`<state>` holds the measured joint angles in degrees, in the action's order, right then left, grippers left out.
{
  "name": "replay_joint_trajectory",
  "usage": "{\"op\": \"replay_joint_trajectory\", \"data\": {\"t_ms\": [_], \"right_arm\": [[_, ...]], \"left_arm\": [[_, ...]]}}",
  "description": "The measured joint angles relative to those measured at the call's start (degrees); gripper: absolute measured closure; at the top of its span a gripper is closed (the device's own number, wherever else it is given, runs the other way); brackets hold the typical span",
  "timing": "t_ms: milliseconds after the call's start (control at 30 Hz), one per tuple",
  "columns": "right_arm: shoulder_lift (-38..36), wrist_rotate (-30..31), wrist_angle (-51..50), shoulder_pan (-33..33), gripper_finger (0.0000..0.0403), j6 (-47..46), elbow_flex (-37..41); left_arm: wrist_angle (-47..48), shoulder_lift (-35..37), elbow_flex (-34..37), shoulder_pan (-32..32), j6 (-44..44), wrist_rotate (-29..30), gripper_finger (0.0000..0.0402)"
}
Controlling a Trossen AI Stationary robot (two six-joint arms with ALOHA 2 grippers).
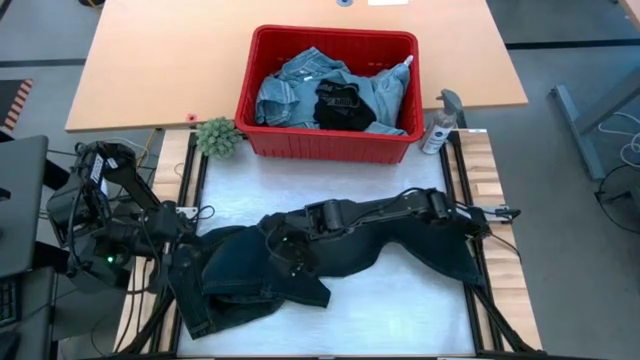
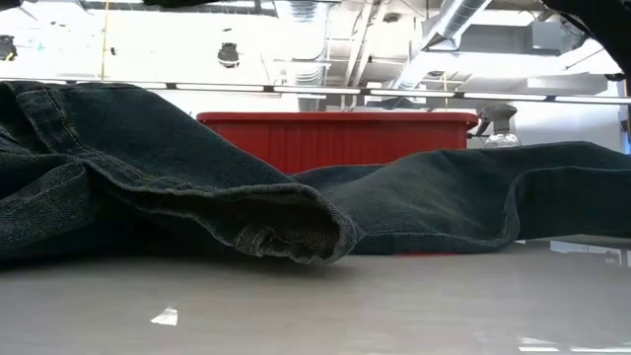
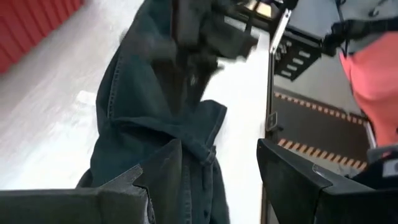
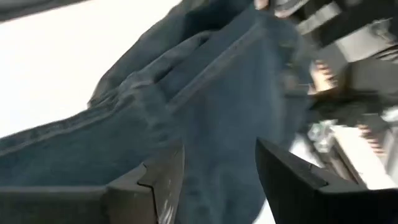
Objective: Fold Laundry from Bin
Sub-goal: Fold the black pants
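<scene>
Dark jeans (image 1: 330, 255) lie under the right pincer (image 1: 283, 252), spread and holding nothing, left pincer (image 3: 205, 186) likewise spread

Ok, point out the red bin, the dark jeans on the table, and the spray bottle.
red bin (image 1: 330, 146), high view, front wall.
dark jeans (image 1: 245, 285), high view, folded left part.
spray bottle (image 1: 438, 130), high view, its body.

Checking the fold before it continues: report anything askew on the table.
The dark jeans lie crooked and bunched across the white mat, one end doubled over in a rumpled heap at the left. The right hand hovers open over them. Nothing spilled or damaged.
</scene>
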<state>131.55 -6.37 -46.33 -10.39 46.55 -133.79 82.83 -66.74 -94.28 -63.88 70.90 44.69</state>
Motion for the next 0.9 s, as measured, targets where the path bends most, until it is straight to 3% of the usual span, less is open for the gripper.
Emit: {"op": "replay_joint_trajectory", "data": {"t_ms": [333, 533, 633, 767, 900], "right_arm": [[7.6, -4.0, 2.7, 0.2, 0.0179, 3.3, -0.1], [9.5, -2.2, -4.1, 0.8, 0.0188, 5.6, -0.1], [8.9, 0.5, -5.9, 0.6, 0.0244, 6.0, -0.1], [6.4, 1.4, -8.0, 0.5, 0.0371, 6.1, 0.0], [5.4, 4.1, -9.0, 0.5, 0.0381, 2.7, -0.1]], "left_arm": [[0.0, 0.0, 0.0, 0.0, 4.5, 1.3, 0.0205], [0.3, 0.0, 0.0, 0.0, 6.2, 1.9, 0.0205], [0.3, 0.0, 0.0, 0.0, 6.3, 2.1, 0.0205], [0.5, 0.0, 0.0, 0.0, 5.7, 3.4, 0.0205], [0.5, 0.0, 0.0, 0.0, 4.1, 5.9, 0.0205]]}}
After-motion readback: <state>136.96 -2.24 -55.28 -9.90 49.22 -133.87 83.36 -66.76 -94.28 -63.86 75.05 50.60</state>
